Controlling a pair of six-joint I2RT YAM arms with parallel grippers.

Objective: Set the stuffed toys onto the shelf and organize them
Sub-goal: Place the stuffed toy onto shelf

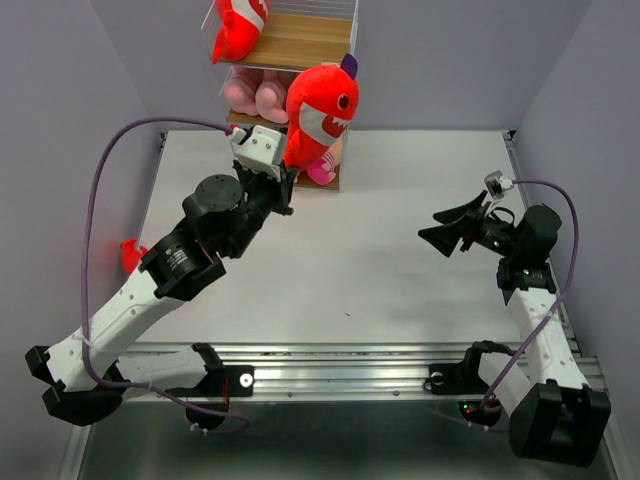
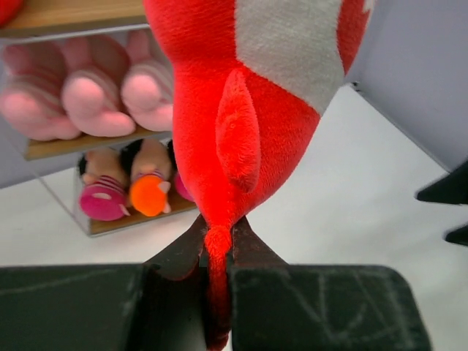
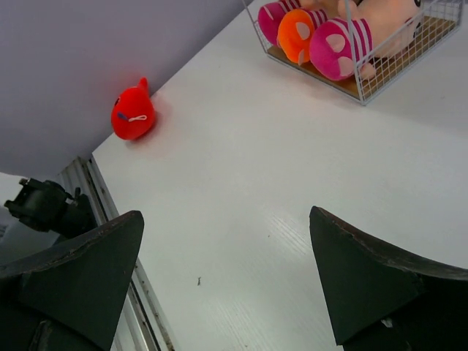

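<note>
My left gripper (image 1: pixel 283 178) is shut on the tail of a red white-bellied shark (image 1: pixel 320 112) and holds it up in front of the shelf (image 1: pixel 300 45); the left wrist view shows the shark (image 2: pixel 241 110) filling the frame with its tail pinched in my gripper (image 2: pixel 217 241). Another red shark (image 1: pixel 238 25) lies on the top board. Pink animals (image 1: pixel 255 97) sit on the middle board, and dolls (image 2: pixel 124 191) on the bottom board. A third red shark (image 1: pixel 130 255) lies on the table at the left wall, also in the right wrist view (image 3: pixel 132 113). My right gripper (image 1: pixel 437 226) is open and empty.
Grey walls close the table on the left, back and right. A metal rail (image 1: pixel 330 370) runs along the near edge. The left arm's purple cable (image 1: pixel 100 200) loops above the table's left side.
</note>
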